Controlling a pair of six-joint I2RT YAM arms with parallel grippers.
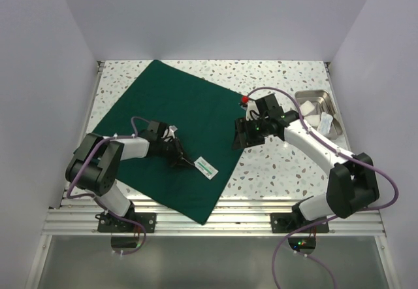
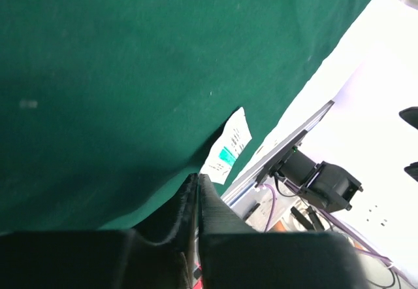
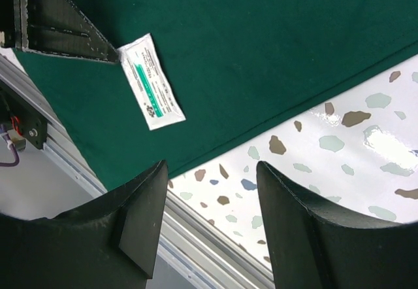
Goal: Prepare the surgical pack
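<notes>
Three views of drape [image 1: 170, 106], one of tray [image 1: 317, 99]

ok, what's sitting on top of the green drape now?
One white packet with a green stripe, held up by one corner near an edge of the drape. The left gripper, shut, pinches that corner. Anything under the drape is covered.

I see plain pale walls [image 1: 215, 14] closing in the counter [image 1: 287, 171] on three sides. The counter is white stone speckled with grey and brown chips, and beside the right tool [image 3: 210, 197] it shines with soft glare. A metal rail [image 1: 215, 218] edges its near side.
</notes>
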